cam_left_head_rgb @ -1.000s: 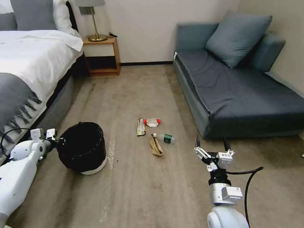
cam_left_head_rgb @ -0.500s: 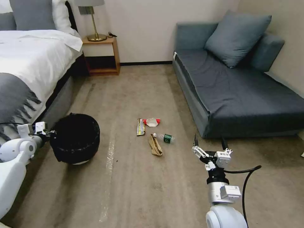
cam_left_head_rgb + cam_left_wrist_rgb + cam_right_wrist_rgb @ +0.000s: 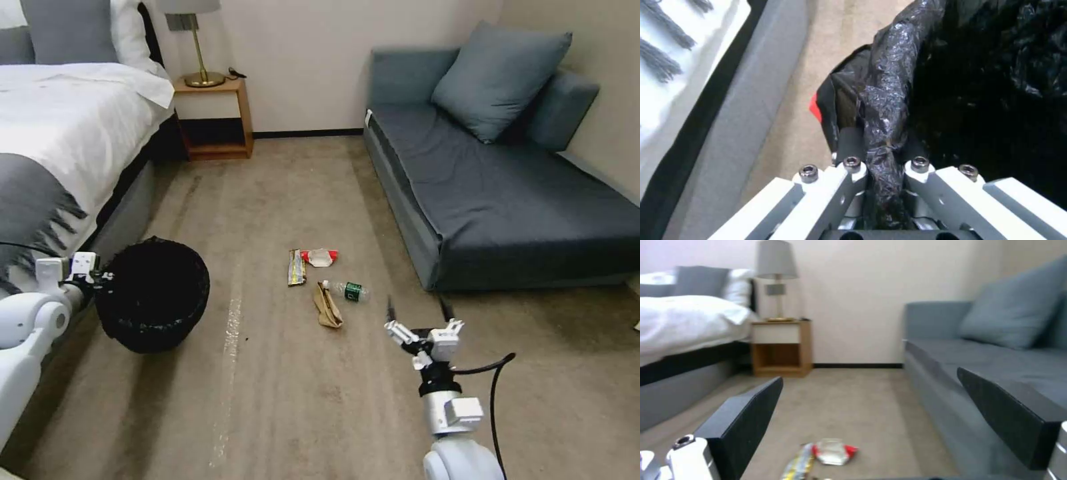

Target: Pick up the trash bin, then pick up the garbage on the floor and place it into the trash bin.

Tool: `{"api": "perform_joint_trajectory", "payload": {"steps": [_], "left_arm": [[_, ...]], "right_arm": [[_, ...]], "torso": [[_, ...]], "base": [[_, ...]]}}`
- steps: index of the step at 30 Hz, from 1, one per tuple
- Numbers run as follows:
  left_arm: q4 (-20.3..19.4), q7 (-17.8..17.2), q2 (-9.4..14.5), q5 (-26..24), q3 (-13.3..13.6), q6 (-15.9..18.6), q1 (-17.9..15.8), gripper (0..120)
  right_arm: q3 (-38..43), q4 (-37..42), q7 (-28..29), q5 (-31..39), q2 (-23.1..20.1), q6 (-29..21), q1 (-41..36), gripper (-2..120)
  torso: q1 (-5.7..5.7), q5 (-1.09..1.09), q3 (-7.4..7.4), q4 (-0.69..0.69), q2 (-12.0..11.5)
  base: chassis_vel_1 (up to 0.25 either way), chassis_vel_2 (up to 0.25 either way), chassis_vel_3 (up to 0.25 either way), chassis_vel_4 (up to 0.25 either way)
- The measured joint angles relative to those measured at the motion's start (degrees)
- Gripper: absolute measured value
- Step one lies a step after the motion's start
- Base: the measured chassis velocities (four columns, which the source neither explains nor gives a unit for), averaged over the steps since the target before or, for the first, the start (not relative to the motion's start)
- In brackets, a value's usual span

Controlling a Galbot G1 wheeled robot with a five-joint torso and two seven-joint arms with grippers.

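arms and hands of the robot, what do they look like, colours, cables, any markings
Both arms have glossy white rounded shells. The right arm has a silver wrist section and a black cable looping beside it. The right hand has white linkages with thin black fingers and a small printed label. The left hand shows white angular links fastened with dark hex-socket screws, and a black cable runs near its wrist.

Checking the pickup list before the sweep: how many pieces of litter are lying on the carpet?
4, clustered mid-floor: long dark-gold wrapper, red-white wrapper beside it, clear plastic bottle with green label and brown paper bag nearer the robot. None seems hidden.
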Motion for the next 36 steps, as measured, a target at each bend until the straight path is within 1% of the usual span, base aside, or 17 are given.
{"api": "perform_joint_trajectory", "payload": {"steps": [2, 3, 7, 11, 15, 21, 32, 36], "left_arm": [[-0.2, 0.0, -0.1, 0.0, 0.0, 0.1, 0.3, 5], [-0.2, 0.0, -0.1, 0.0, 0.0, 0.1, 0.3, 5], [-0.6, -0.2, 0.0, -0.1, -0.1, 0.4, 0.4, 4], [-0.6, -0.4, 0.2, -0.2, -0.1, 0.7, 0.4, 4], [-0.2, -0.4, 0.4, -0.4, -0.2, 1.0, 0.3, 4], [1.4, -0.4, 0.9, -0.4, -0.2, 1.0, 0.2, 4], [1.9, -0.2, 0.4, -0.4, -0.3, 0.9, 0.2, 4], [2.1, -0.2, 0.1, -0.3, -0.2, 0.9, 0.2, 4]], "right_arm": [[-0.9, -0.8, -2.9, -0.4, -0.6, 1.8, -0.3, 100], [-0.9, -0.8, -2.9, -0.4, -0.6, 1.8, -0.3, 100], [-1.3, -2.7, -5.9, 0.3, -0.9, 4.6, 0.1, 100], [-1.6, -3.4, -6.1, 0.7, -0.9, 4.4, 0.3, 100], [-1.9, -3.7, -6.0, 1.0, -0.9, 3.8, 0.5, 100], [-2.1, -4.3, -6.0, 1.1, -1.1, 3.2, 0.8, 100], [-3.1, -5.6, -6.0, 0.9, -1.0, 2.6, 1.0, 100], [-4.9, -5.3, -6.0, 2.4, -1.7, 0.6, 0.4, 100]], "torso": [[0.00, 0.00, 0.00, -0.01, 0.0], [0.00, 0.00, 0.00, -0.01, 0.0], [0.00, 0.00, 0.00, 0.00, 0.0], [0.00, 0.00, 0.00, 0.00, 0.0], [0.00, 0.00, -0.01, 0.01, 0.0], [0.00, -0.01, 0.00, -0.01, 0.0], [0.00, 0.00, 0.00, -0.01, 0.0], [0.00, 0.00, 0.00, 0.00, 0.0]], "base": [[0.000, 0.000, 0.000, 0.000], [0.000, 0.000, 0.000, 0.000], [0.000, 0.000, 0.000, 0.000], [-0.017, 0.008, 0.010, -0.017], [-0.090, 0.100, 0.105, -0.095], [-0.195, 0.187, 0.181, -0.196], [-0.183, 0.183, 0.187, -0.192], [-0.145, 0.153, 0.152, -0.149]]}}
